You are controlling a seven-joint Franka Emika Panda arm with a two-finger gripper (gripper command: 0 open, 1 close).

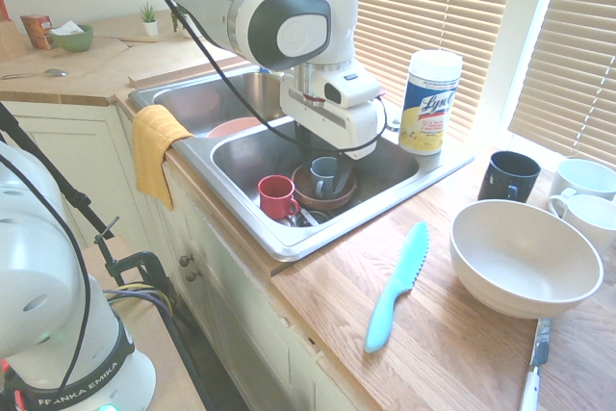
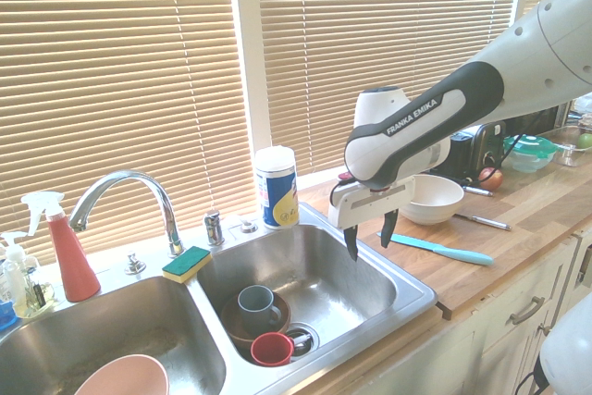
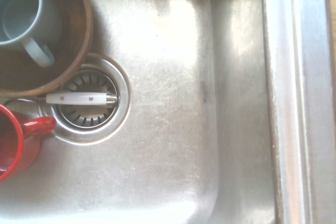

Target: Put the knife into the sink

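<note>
Gripper hangs over the sink basin, jaws apart and empty; knife lies flat on the counter between sink and white bowl.

the wooden counter bore the knife, a white bowl, mugs and the sunken sink.

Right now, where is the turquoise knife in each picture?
First exterior view: the turquoise knife lies on the wooden counter, between the sink and the white bowl.
Second exterior view: the knife lies on the counter right of the sink, in front of the bowl.
Wrist view: not in it; the basin and the things in it show.
Shared landmark: the red mug.
</note>
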